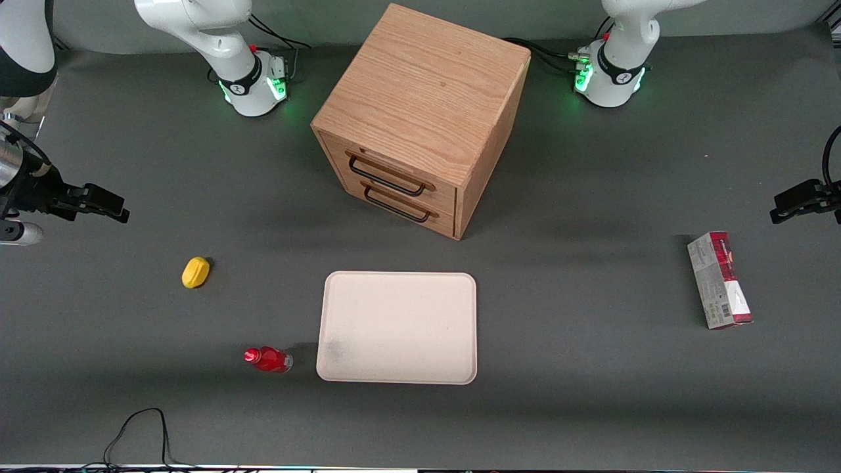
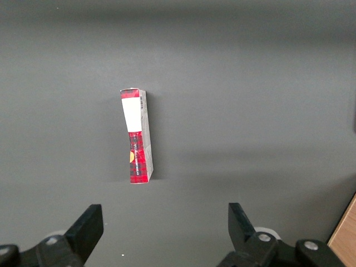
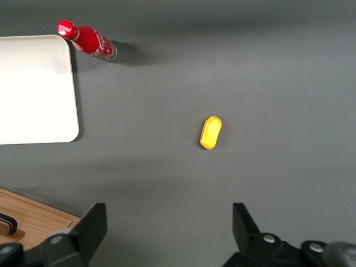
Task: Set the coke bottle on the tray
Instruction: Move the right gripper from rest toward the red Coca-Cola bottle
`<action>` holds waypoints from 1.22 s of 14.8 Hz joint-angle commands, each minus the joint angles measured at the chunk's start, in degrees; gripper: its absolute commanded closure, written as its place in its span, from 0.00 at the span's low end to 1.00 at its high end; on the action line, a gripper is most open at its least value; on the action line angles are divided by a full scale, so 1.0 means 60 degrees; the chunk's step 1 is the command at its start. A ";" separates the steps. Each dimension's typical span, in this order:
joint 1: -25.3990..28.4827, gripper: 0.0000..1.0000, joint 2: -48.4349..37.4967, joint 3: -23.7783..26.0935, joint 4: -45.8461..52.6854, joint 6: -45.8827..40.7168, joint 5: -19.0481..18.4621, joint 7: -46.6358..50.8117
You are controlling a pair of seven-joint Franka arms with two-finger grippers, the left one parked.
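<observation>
The gripper (image 1: 108, 205) hangs wide open and empty at the left edge of the front frame, high over the table (image 1: 591, 394). Below it lies a yellow lemon-shaped object (image 1: 196, 272). Lower still, the coke bottle (image 1: 268, 359) stands just beside the tray (image 1: 398, 327), at its lower-left corner, apart from it.

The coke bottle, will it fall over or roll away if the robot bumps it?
Probably. The coke bottle stands upright beside the tray, tall and narrow, so a nudge could tip it. Its round body would then likely roll on the flat table. The smooth plastic may be slippery. The gripper hangs open near the working arm's end.
</observation>
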 commanded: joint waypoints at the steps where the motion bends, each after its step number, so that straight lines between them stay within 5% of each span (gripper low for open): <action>1: 0.0085 0.00 -0.0137 -0.0073 -0.0064 -0.0071 -0.0126 -0.0097; 9: 0.0187 0.00 0.0519 -0.0029 0.0255 0.0221 -0.0023 -0.0038; 18: 0.0933 0.00 0.4737 0.0264 0.4766 0.0339 -0.0023 -0.0024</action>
